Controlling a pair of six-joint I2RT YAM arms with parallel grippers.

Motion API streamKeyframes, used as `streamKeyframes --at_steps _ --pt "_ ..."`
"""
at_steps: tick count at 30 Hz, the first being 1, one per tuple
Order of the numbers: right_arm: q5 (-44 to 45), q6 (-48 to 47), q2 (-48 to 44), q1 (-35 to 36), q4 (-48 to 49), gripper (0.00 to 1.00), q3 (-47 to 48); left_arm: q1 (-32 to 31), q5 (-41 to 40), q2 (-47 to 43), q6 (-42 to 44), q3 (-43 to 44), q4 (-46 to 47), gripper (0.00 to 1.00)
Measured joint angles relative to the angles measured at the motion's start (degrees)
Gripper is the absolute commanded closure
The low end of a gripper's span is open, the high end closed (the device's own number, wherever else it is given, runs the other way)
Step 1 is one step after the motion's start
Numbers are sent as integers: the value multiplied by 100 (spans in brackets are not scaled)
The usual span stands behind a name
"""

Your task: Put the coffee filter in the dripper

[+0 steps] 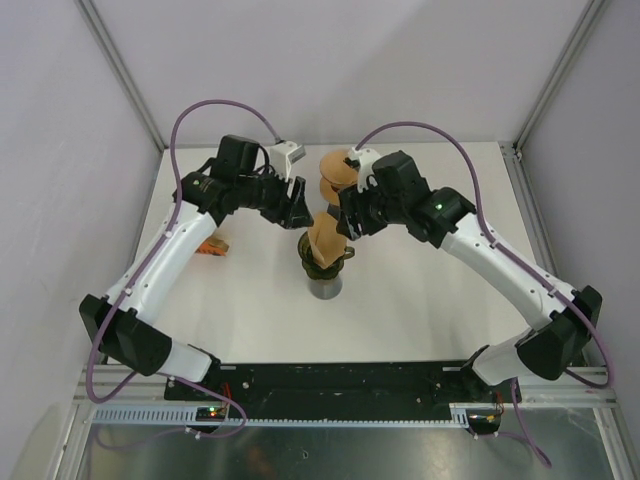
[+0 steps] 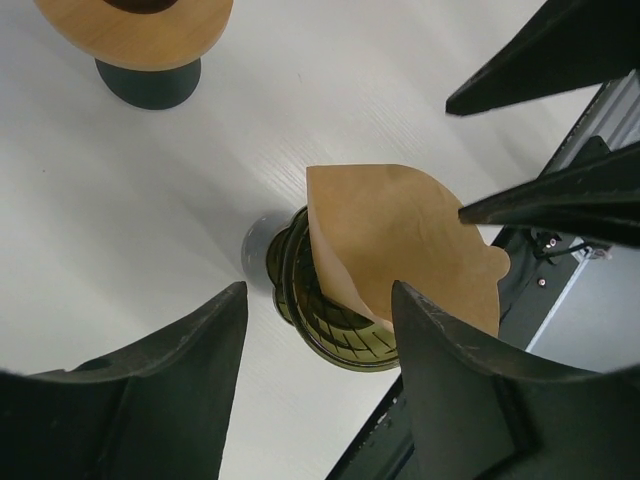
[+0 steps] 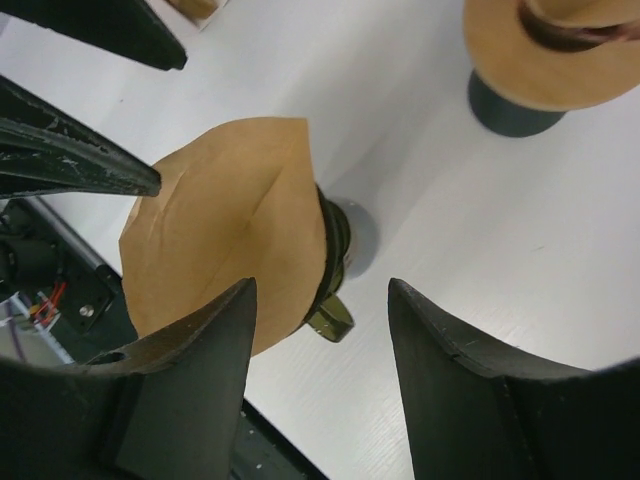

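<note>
A brown paper coffee filter (image 1: 325, 238) stands tilted in the dark green dripper (image 1: 322, 266), which sits on a grey cup at the table's middle. Most of the cone sticks up above the rim. My left gripper (image 1: 297, 205) is open and empty, just above and left of the filter (image 2: 400, 240); the dripper (image 2: 325, 320) shows between its fingers. My right gripper (image 1: 346, 222) is open and empty, just above and right of the filter (image 3: 230, 225) and dripper (image 3: 335, 250). Each gripper's fingertip ends close to the filter's edge; I cannot tell if they touch.
A wooden filter holder (image 1: 338, 170) on a dark base stands just behind the dripper, also in the left wrist view (image 2: 140, 30) and right wrist view (image 3: 540, 60). A small orange object (image 1: 213, 245) lies at the left. A black rail (image 1: 340, 385) runs along the near edge.
</note>
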Motion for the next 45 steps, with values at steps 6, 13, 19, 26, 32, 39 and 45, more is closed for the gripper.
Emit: streamKeyframes --at_steps 6,13,19,26,32,39,45 --pt "-365 133 129 4 144 43 -98 -31 -173 15 11 -22 4 43" --pt "-479 170 317 4 179 44 -168 -35 -326 15 72 -363 35 47" --pt "-527 166 444 13 179 45 -203 -37 -387 15 170 -638 24 46" --pt "-529 162 448 17 210 45 -343 -39 -409 -20 227 -791 37 47" --pt "-529 144 448 15 243 45 -570 -39 -402 -50 278 -881 42 47" --pt "-535 98 483 15 310 45 -588 -39 -378 -52 323 -1008 50 47" --pt "-540 55 546 4 417 45 -625 -39 -299 -52 330 -1119 83 48"
